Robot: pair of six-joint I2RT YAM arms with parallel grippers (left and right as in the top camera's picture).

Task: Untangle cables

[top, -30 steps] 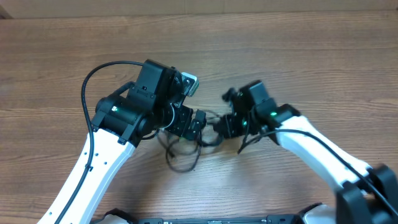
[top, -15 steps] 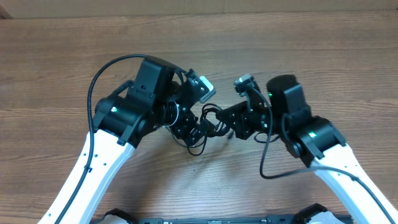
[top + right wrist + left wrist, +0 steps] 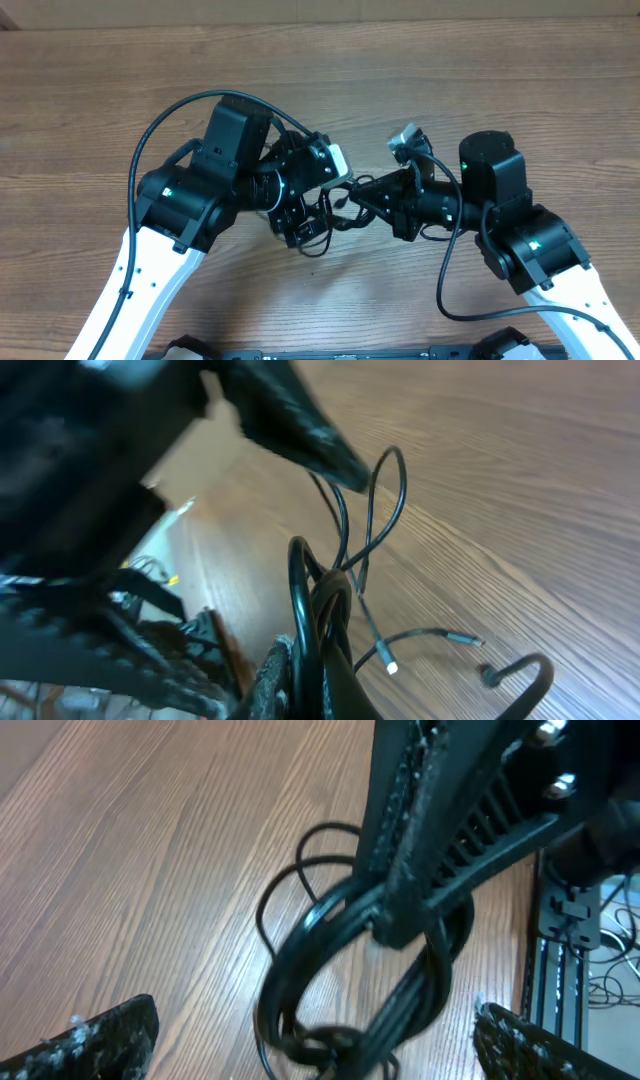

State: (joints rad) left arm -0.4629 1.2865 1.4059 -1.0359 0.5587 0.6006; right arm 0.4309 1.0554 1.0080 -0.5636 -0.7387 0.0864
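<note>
The cables (image 3: 338, 212) hang as a bunch of thin black loops between my two grippers, above the wooden table. My right gripper (image 3: 364, 196) is shut on the bunch; in the right wrist view the cables (image 3: 322, 600) run between its fingers (image 3: 285, 675), and two loose plug ends (image 3: 388, 663) dangle below. My left gripper (image 3: 306, 214) is wide open. In the left wrist view its fingers (image 3: 100, 1040) stand either side of the cables (image 3: 345, 970) without touching them, and the right gripper's fingers (image 3: 420, 850) clamp the bunch from above.
The wooden table (image 3: 520, 90) stretches all around. A thick black arm cable (image 3: 150, 135) arcs over the left arm, and another (image 3: 445, 290) loops beside the right arm. A black frame with wires (image 3: 565, 920) lies past the table's near edge.
The right arm rose, still shut on the cables. The loops that lay on the table are now lifted and bunched between the grippers. The left wrist turned, jaws still open.
</note>
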